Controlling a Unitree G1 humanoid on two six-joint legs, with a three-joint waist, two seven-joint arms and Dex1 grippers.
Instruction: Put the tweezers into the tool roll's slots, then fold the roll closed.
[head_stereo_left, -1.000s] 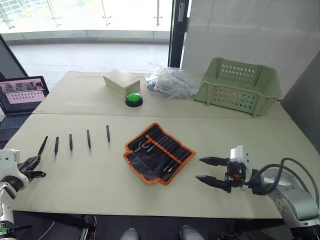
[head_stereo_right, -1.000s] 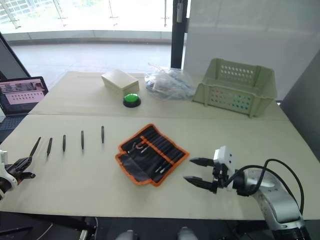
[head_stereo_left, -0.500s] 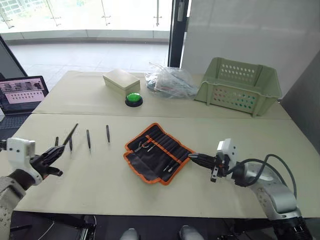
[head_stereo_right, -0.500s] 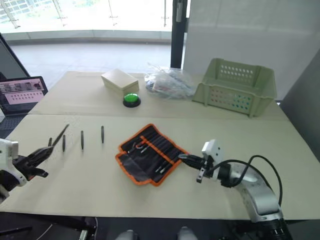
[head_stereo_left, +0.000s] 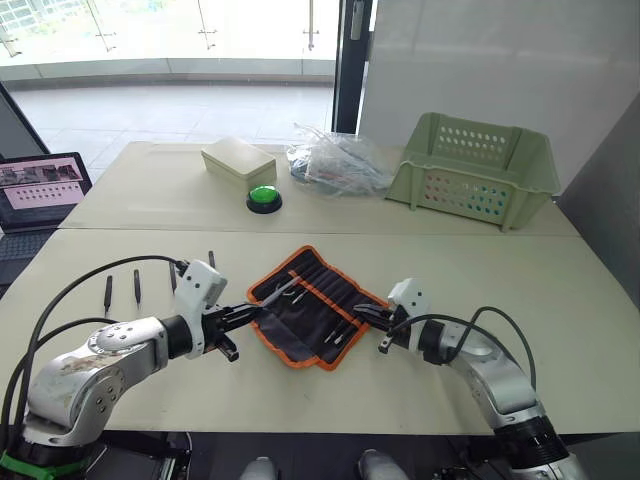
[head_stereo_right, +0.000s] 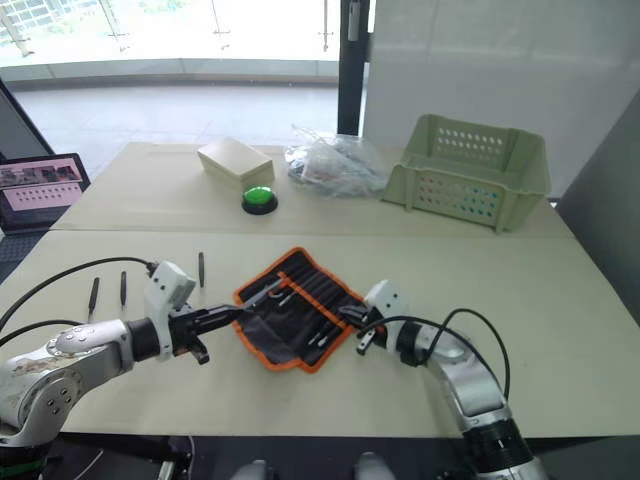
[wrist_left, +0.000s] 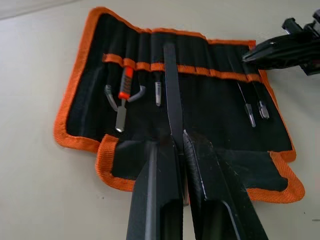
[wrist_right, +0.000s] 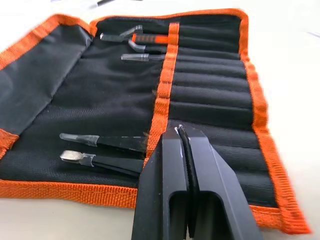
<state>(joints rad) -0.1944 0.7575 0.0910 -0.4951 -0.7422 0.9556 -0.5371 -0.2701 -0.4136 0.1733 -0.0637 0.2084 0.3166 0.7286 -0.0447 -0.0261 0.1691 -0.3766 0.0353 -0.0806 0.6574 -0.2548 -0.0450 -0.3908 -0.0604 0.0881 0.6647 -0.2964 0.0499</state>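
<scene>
L end effector (wrist_left: 176, 142) clamped on 1 tweezer (wrist_left: 172, 102); R end effector (wrist_right: 181, 137) together, pinning roll (head_stereo_left: 300, 320). Risk: tip misses slot (wrist_left: 172, 60), roll slides.

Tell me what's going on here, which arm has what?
The left gripper is shut on a black tweezer, holding it over the open tool roll, pointed at the slots. The right gripper is shut, resting on the roll's opposite edge. Four more tweezers lie on the table. The roll is not folded.
</scene>
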